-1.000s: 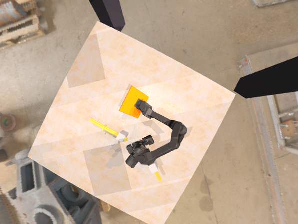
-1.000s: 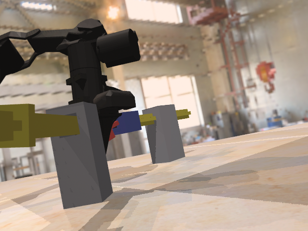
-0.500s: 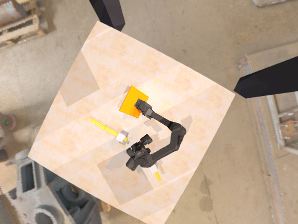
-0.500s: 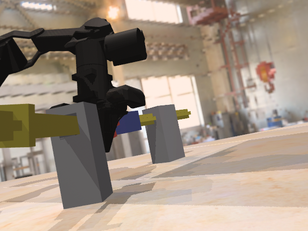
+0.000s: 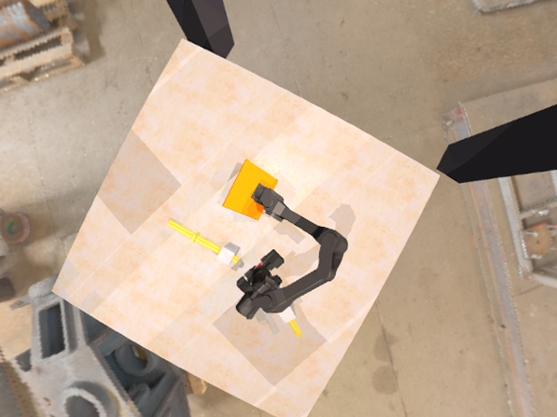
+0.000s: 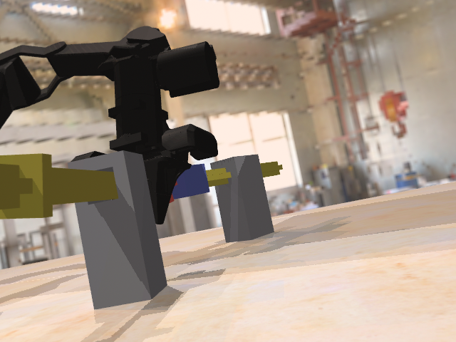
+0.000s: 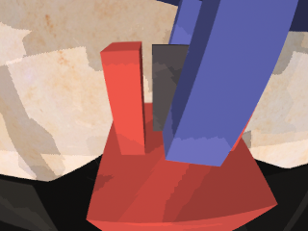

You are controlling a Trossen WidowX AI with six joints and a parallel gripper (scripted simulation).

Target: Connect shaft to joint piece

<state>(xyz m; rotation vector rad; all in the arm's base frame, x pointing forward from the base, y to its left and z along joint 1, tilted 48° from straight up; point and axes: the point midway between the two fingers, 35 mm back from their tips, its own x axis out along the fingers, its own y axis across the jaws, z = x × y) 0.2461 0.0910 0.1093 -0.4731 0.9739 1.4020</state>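
Note:
The fixed shaft (image 5: 296,327) (image 6: 270,168) passes through its grey block (image 5: 288,314) (image 6: 248,206) and ends in a blue fork (image 6: 193,181) (image 7: 231,87). The red joint piece (image 7: 144,192) (image 6: 171,199) is hinged to this fork through a dark grey middle piece (image 7: 167,87). My gripper (image 5: 261,275) (image 6: 162,211) (image 7: 163,144) is shut on the red piece, with a black finger on each side. The fork looks slightly tilted against the red piece. Its opening is hidden. The yellow second shaft (image 5: 209,244) (image 6: 83,185) lies in the other block (image 5: 228,253) (image 6: 114,239), its end short of the gripper.
The arm stands on an orange plate (image 5: 241,190) and curves round over the fixed shaft's side of the table (image 5: 168,291). The second shaft's collar (image 5: 195,237) (image 6: 47,185) is on the far side of its block from the gripper. That block stands close beside the gripper.

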